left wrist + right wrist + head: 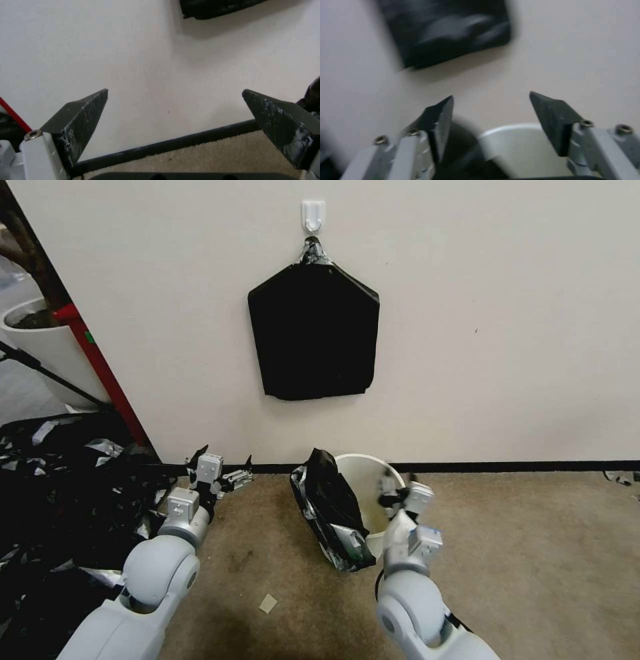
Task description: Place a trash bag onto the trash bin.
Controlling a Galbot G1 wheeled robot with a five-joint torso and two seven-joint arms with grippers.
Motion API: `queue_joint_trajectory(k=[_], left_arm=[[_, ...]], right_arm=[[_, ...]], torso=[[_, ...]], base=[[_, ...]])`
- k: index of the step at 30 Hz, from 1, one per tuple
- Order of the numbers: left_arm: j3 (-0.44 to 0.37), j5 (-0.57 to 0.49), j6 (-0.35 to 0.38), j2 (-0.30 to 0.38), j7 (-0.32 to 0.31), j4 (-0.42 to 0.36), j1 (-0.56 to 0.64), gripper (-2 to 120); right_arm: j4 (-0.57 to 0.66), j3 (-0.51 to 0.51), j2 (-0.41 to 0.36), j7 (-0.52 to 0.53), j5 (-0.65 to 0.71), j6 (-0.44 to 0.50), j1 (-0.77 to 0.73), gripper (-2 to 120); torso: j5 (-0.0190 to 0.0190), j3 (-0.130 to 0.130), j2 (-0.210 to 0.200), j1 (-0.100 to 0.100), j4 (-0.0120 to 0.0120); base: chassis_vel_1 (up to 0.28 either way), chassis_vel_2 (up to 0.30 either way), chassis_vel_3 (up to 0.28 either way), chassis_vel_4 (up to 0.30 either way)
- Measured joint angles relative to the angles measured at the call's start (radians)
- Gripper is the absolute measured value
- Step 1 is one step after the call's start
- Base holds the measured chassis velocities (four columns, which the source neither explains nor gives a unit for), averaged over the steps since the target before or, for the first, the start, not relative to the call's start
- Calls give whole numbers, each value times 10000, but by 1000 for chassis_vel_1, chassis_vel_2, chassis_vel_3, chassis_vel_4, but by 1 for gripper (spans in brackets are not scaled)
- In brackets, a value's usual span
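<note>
Black glossy film, the trash bag (331, 511), slumps over the left rim of the trash bin (369, 478) and hides that side; the bin's base is cut off behind the right arm. The bin stands on beige carpet (533, 553) close to the wall's dark skirting. The right gripper (393, 492) hangs over the bin's right rim, jaws apart and empty. The left gripper (223, 463) hovers left of the bin near the skirting, jaws wide apart. A flat black stack (313, 333) hangs from a wall hook (313, 215).
</note>
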Motion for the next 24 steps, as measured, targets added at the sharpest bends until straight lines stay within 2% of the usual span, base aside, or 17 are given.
queue_joint_trajectory(k=[1, 2, 5, 8, 10, 13, 14, 16, 17, 19, 22, 23, 24], left_arm=[[0, 0, 0, 0, 0, 0, 0, 100], [7, 0, -21, -45, -3, 60, -54, 100], [-12, -14, -48, -156, -61, 132, -134, 100], [-50, -20, -54, -167, -81, 153, -130, 100], [-59, -21, -56, -165, -81, 174, -115, 100], [-81, -11, -69, -204, -83, 254, -113, 100], [-81, -11, -69, -204, -83, 254, -113, 100], [-81, -4, -72, -260, -85, 279, -139, 100], [-76, -1, -72, -280, -85, 288, -147, 100], [-72, 0, -72, -285, -85, 291, -149, 100], [-29, 16, -74, -317, -86, 333, -164, 100], [-29, 16, -74, -317, -86, 333, -164, 100], [5, 19, -109, -339, -86, 372, -174, 100]], right_arm=[[0, 0, 0, 0, 0, 0, 0, 65], [134, -75, -152, -465, -13, -561, -92, 70], [189, -268, -244, -813, -207, -1978, -75, 82], [242, -421, -179, -876, -236, -2580, 107, 82], [279, -489, -150, -925, -236, -2867, 220, 79], [315, -699, -184, -1297, -355, -3721, 502, 64], [315, -699, -184, -1297, -355, -3721, 502, 64], [178, -801, -199, -1450, -829, -4123, 629, 53], [49, -833, -190, -1503, -1167, -4229, 677, 48], [14, -841, -183, -1511, -1253, -4255, 691, 46], [-125, -912, -89, -1373, -1505, -4446, 783, 33], [-125, -912, -89, -1373, -1505, -4446, 783, 33], [-135, -912, -56, -1263, -1512, -4474, 817, 26]], torso=[[0, 0, 0, 0, 0], [0, 0, 0, 0, 0], [1, 0, 0, 0, -1], [1, 1, 0, 0, 0], [0, 0, 0, 0, 1], [0, 1, 0, 0, 1], [0, 1, 0, 0, 1], [1, 0, 0, 0, 1], [0, 1, 0, 0, 1], [0, 1, 0, 0, 0], [1, 1, 0, 0, 1], [1, 1, 0, 0, 1], [1, 1, 0, 0, 1]], base=[[0, 0, 0, 0], [0, 0, 0, 0], [0, 0, 0, 0], [0, 0, 0, 0], [0, 0, 0, 0], [0, 0, 0, 0], [0, 0, 0, 0], [0, 0, 0, 0], [0, 0, 0, 0], [0, 0, 0, 0], [0, 0, 0, 0], [0, 0, 0, 0], [0, 0, 0, 0]])
